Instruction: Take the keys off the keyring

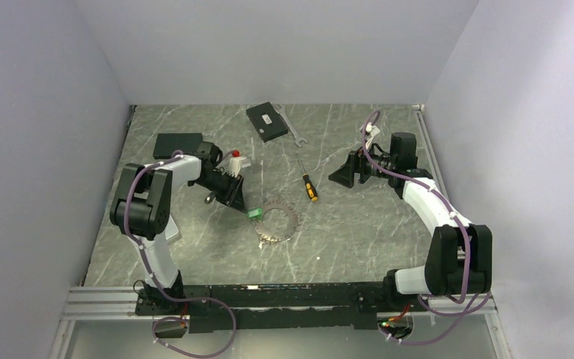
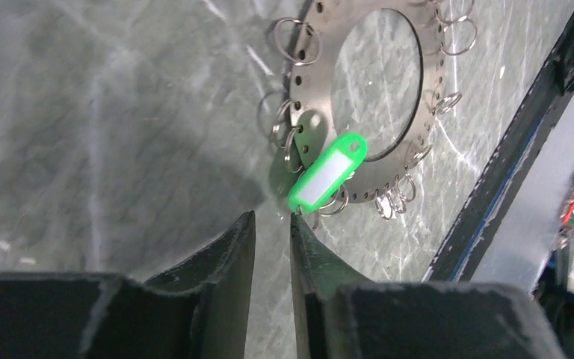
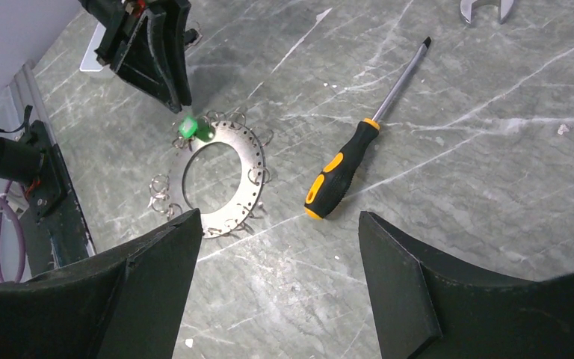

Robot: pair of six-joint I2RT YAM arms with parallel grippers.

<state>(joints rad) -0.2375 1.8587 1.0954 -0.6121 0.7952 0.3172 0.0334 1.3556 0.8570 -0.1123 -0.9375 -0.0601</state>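
The keyring point(image 1: 294, 221) is a flat, perforated silvery hoop lying on the marble table; it also shows in the left wrist view point(image 2: 310, 82) and the right wrist view point(image 3: 252, 161). Small grey wire loops fringe its rim. A bright green tag point(image 2: 327, 170) hangs at its edge. My left gripper point(image 2: 273, 217) sits low just beside the tag, its jaws a narrow gap apart and empty, with one fingertip point(image 2: 297, 222) at the tag's end. My right gripper point(image 3: 278, 215) is wide open and empty, held above the table right of the hoop.
A yellow-and-black screwdriver point(image 1: 308, 183) lies between the hoop and the right gripper point(image 1: 338, 176). A silver wrench point(image 1: 291, 129) and a black box point(image 1: 267, 121) lie at the back. A flat black piece point(image 1: 178, 142) lies behind the left arm. Walls enclose three sides.
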